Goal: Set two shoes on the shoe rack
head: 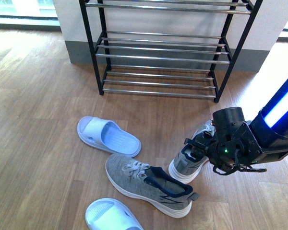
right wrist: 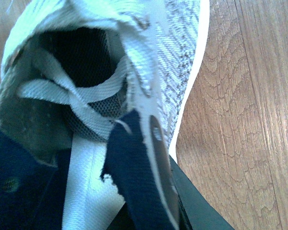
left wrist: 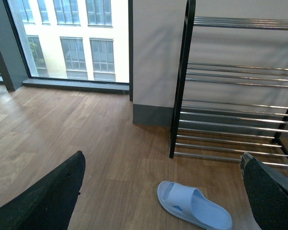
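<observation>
Grey knit white-soled sneaker (right wrist: 182,62) has its collar pinched by right gripper (head: 199,146); left gripper (left wrist: 162,160) fingers stand wide apart.

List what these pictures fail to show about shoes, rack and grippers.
Right gripper: front view, jaws hidden by its own body and the right-hand sneaker; grip unclear.
Near slide: front view, cut by bottom edge.
Shoe rack: top cut off in front and left wrist views.

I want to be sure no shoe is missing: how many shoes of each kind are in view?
Grey sneakers: 2
Pale blue slides: 2
Total: 4 shoes
</observation>
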`<move>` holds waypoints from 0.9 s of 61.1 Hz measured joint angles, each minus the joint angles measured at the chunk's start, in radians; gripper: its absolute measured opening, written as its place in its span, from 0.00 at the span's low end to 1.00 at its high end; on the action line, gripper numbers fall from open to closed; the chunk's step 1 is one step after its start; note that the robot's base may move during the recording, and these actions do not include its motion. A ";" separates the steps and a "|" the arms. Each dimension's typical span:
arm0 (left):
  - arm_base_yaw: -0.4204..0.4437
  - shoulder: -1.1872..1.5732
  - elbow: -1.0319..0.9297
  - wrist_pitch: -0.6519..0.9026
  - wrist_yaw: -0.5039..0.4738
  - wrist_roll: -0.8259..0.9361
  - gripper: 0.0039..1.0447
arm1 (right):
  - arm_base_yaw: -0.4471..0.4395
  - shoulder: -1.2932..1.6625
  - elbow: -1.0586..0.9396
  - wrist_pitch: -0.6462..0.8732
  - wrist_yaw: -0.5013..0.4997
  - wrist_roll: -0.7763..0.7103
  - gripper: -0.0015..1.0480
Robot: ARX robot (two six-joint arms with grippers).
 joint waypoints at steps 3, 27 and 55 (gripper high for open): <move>0.000 0.000 0.000 0.000 0.000 0.000 0.91 | -0.005 -0.028 -0.033 0.019 -0.006 -0.009 0.01; 0.000 0.000 0.000 0.000 0.000 0.000 0.91 | -0.190 -0.561 -0.455 0.110 -0.121 -0.150 0.01; 0.000 0.000 0.000 0.000 0.000 0.000 0.91 | -0.347 -1.248 -0.853 -0.050 -0.310 -0.279 0.01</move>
